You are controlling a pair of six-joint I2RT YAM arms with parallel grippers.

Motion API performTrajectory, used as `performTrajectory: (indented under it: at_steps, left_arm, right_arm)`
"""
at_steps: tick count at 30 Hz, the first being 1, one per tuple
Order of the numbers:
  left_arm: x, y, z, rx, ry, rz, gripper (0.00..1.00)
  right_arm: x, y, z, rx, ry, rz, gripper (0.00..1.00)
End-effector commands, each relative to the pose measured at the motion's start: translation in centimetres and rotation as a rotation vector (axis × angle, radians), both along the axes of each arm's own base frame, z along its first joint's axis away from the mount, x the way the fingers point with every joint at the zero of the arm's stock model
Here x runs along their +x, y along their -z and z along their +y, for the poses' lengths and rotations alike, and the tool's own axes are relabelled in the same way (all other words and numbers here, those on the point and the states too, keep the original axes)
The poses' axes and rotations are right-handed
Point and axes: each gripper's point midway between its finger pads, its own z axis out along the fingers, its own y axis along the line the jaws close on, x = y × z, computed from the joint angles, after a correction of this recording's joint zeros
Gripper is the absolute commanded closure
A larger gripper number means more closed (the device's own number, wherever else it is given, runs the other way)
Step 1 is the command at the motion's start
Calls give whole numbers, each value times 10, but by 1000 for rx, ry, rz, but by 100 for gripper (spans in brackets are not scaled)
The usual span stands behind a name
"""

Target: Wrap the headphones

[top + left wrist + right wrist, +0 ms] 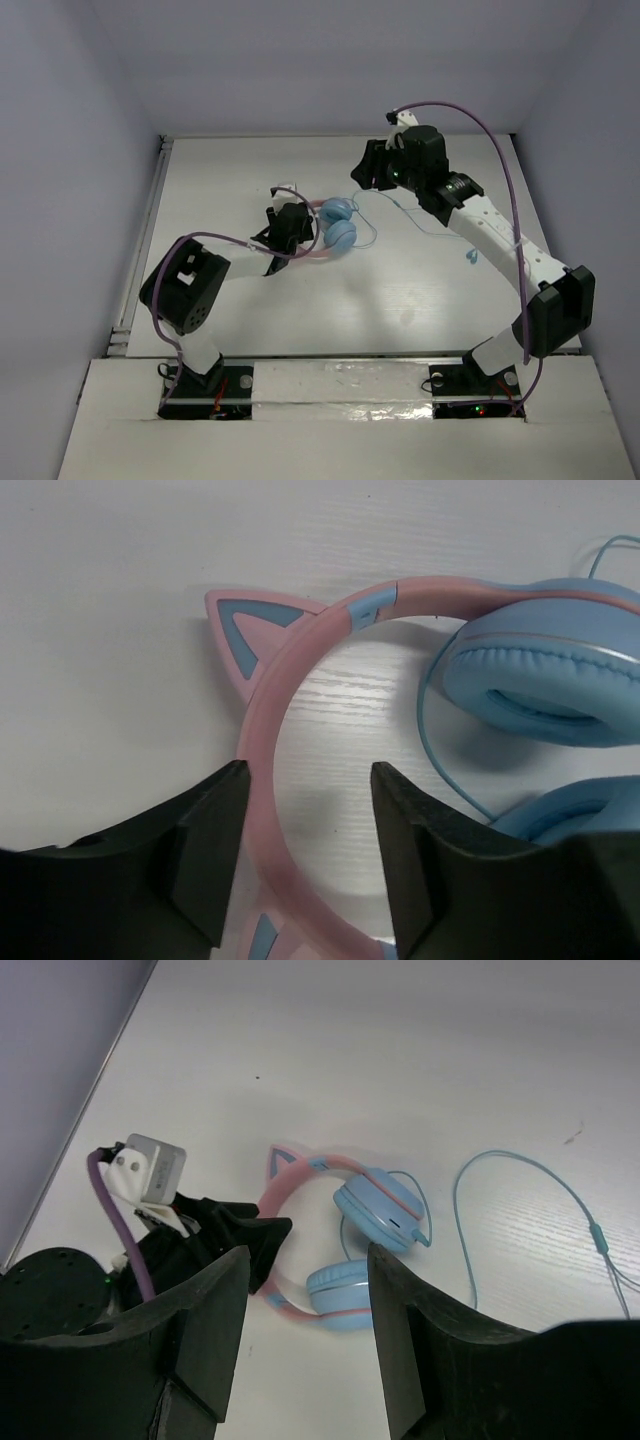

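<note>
On the table [400, 300], near its middle, the headphones [335, 228] lie with cups toward 3 o'clock and band toward 9. The left gripper [310, 780] straddles the band [275, 680], jaws apart (not clamping). The right gripper [308, 1260], likewise released and empty, hovers at their 1 o'clock, nearer the loose cable [530, 1170].

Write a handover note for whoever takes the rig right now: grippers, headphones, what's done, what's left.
Left gripper: open, jaws either side of the pink headband, not clamped on it.
Right gripper: open, empty, up off the table on the far side of the ear cups.
Headphones: lying flat mid-table. Cable lies loose, trailing off to the right.
Done: nothing wrapped yet.
Left: gather the cable and wind it round the headphones.
</note>
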Motion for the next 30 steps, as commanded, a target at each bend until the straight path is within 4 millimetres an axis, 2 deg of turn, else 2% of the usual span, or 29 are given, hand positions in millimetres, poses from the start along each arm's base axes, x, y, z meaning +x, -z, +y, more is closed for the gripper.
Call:
performTrajectory:
  at_steps: [1,5,6,9,11,12,14,15,17,18,26,28,30]
  left_arm:
    - [-14,-3,12,-27,-25,4,51]
    - [-17,-22,13,-82,-30,-54,39]
    - [-18,-28,13,-104,-31,-72,38]
    - [-22,-28,17,-114,-44,-85,39]
    - [-24,-19,19,-91,-45,-60,46]
    - [-24,-5,20,-62,-47,-21,47]
    - [-22,5,16,-42,-39,21,52]
    - [-23,17,16,-25,-36,51,55]
    - [-19,20,13,-11,-37,67,60]
    - [-18,28,14,10,-41,84,62]
    - [-2,36,9,69,-51,114,65]
    - [-4,41,9,75,-42,130,76]
    - [-6,43,10,76,-44,135,92]
  right_arm:
    - [6,-6,0,29,12,-36,43]
    - [5,-3,3,34,-6,-27,44]
    - [5,-2,3,34,-7,-27,44]
    - [3,-2,5,41,-18,-28,43]
    - [2,0,6,46,-24,-22,43]
    - [2,0,7,50,-26,-22,43]
    - [0,0,8,60,-30,-19,44]
    - [0,1,8,61,-31,-18,43]
    - [-2,2,7,64,-34,-17,44]
    - [-3,1,7,67,-35,-19,44]
    - [-14,7,10,120,-53,-7,45]
    - [-16,3,7,130,-41,-22,45]
    - [-17,-2,5,141,-34,-32,46]
